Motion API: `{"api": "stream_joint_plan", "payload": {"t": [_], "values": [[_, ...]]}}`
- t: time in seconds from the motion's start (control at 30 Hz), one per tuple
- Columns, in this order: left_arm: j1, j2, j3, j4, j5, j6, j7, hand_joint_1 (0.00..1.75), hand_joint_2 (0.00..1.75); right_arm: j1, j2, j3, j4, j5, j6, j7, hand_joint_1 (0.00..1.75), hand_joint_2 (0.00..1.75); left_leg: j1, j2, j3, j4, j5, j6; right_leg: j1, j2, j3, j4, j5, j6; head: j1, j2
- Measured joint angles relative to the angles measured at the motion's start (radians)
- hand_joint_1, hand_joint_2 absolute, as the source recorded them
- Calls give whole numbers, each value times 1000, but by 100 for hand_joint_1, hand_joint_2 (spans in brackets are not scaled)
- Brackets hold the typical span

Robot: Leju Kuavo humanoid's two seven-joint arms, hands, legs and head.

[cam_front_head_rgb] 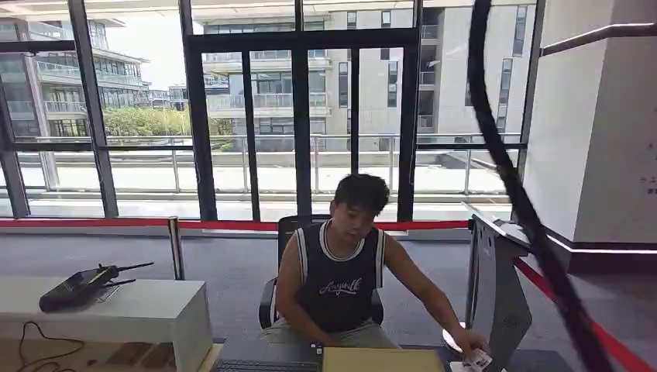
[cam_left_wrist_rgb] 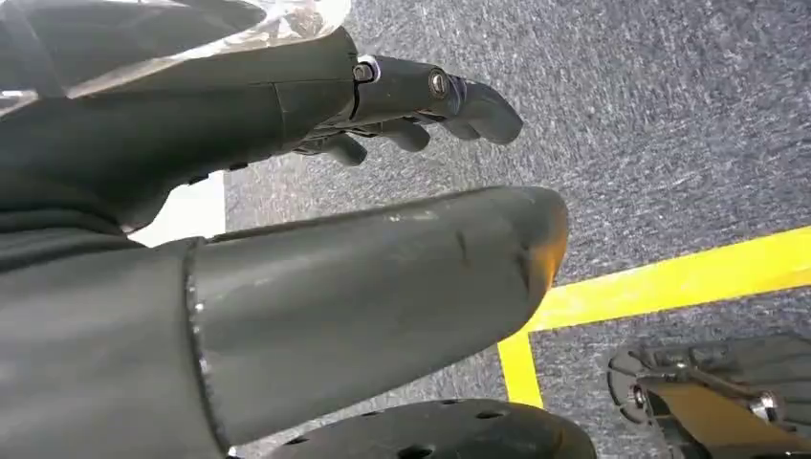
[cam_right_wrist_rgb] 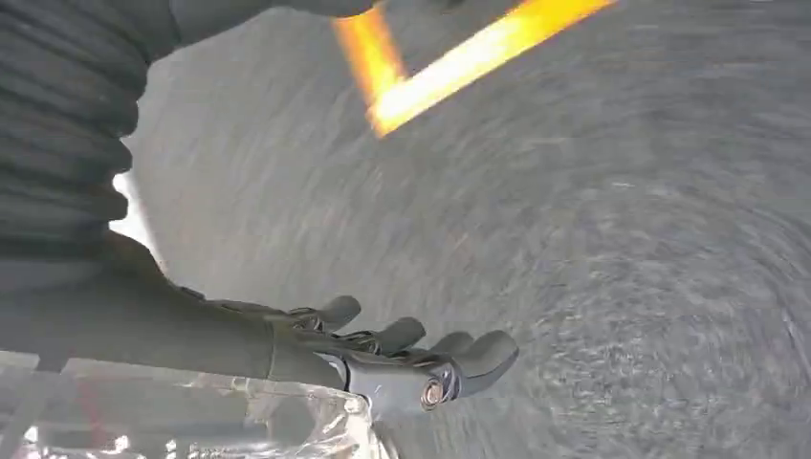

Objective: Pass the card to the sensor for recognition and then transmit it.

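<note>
The card (cam_front_head_rgb: 478, 359) lies at the lower right of the head view, under the seated person's hand (cam_front_head_rgb: 467, 342), beside the grey sensor stand (cam_front_head_rgb: 496, 288). It appears thin, light and stiff, so a pinch at a free edge suits it; its print is too small to read. The person's vest carries script, possibly "Anyway". The left hand (cam_left_wrist_rgb: 402, 110) and right hand (cam_right_wrist_rgb: 383, 349) hang over grey carpet, fingers loosely extended, holding nothing.

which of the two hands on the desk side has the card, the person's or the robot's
The person's hand, at the desk's right end, rests on the card. The robot's left hand and right hand hang over carpet, holding nothing.
</note>
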Motion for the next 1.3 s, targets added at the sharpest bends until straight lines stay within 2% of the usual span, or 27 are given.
{"api": "stream_joint_plan", "payload": {"t": [0.1, 0.2, 0.4, 0.47, 0.53, 0.57, 0.67, 0.73, 0.8, 0.9, 1.0, 1.13, 1.2, 1.3], "values": [[0, 0, 0, 0, 6, 0, 1, 0, 0, -8, -10, -69, 0, -135, 14, -142, 0, 175, 0, 0, 0, 0, 0, 0, 0, 0, 0, 0, 0, 0, 0, 0], [0, 0, 0, 0, 6, 4, 8, 0, 0, -27, -28, -148, -2, -254, 103, -318, 0, 175, 0, 0, 0, 0, 0, 0, 0, 0, 0, 0, 0, 0, 0, 0], [-1, 0, 0, 0, 10, 15, 14, 0, 0, -140, -72, -259, -32, -317, 222, -540, 0, 175, -1, 2, 0, 0, 1, 0, -1, 2, 1, 0, 2, 0, -2, 0], [-2, -1, 0, 0, 10, 16, 13, 0, 0, -183, -80, -268, -60, -342, 253, -587, 0, 175, -1, 3, 1, 0, 3, 1, -1, 2, 0, 0, 3, 1, -2, 0], [-2, -1, 0, 0, 9, 16, 10, 0, 0, -207, -78, -257, -131, -447, 228, -542, 0, 175, -1, 0, 2, 1, 3, 1, -1, 1, 1, 0, 3, 1, -2, 0], [-2, -2, 0, 0, 7, 16, 10, 0, 0, -203, -78, -237, -186, -546, 188, -515, 0, 175, -1, -1, 2, 1, 3, 1, -1, -1, 2, 0, 3, 1, -3, 0], [0, -1, 0, 0, 2, 15, 8, 0, 0, -153, -91, -128, -374, -795, 9, -486, 0, 175, -3, -2, 1, 0, 3, 1, -3, -3, 3, 1, 2, 2, -2, 0], [0, 0, 0, 0, -1, 14, 9, 0, 0, -122, -114, -34, -506, -867, -95, -490, 0, 175, -4, 1, 0, 0, 2, 1, -4, 2, 2, 2, 3, 1, -2, 0], [-4, 0, 0, 0, -2, 12, 9, 0, 0, -106, -136, 82, -658, -865, -176, -491, 0, 175, -4, 6, -1, -1, 1, 1, -4, 6, 0, 3, 3, 1, -4, 0], [-10, -1, 0, 0, -2, 11, 8, 0, 0, -112, -153, 239, -831, -731, -225, -464, 0, 175, -4, 5, -1, -1, 2, 1, -4, 6, 0, 4, 3, 1, -4, 0], [-11, -2, 0, 0, -5, 11, 5, 0, 0, -154, -148, 413, -994, -438, -236, -403, 0, 175, -3, 4, -1, -1, 5, 0, -4, 5, 0, 4, 5, 0, -4, 0], [-11, -5, -1, 0, -14, 8, -15, 0, 0, -229, -129, 598, -1115, -94, -239, -335, 0, 175, -1, -1, -2, -1, 9, -1, -4, -1, -1, 5, 5, -1, -3, 0], [-11, -7, -1, 0, -17, 6, -18, 0, 0, -269, -115, 679, -1138, -15, -238, -320, 0, 175, -1, -2, -2, -1, 9, -2, -3, -1, -1, 5, 5, -1, -3, 0], [-11, -10, -2, 0, -21, 2, -18, 0, 0, -318, -99, 783, -1144, 36, -240, -317, 0, 175, -1, -1, -2, -1, 9, -2, -1, -1, -2, 5, 6, -2, -2, 0]]}}
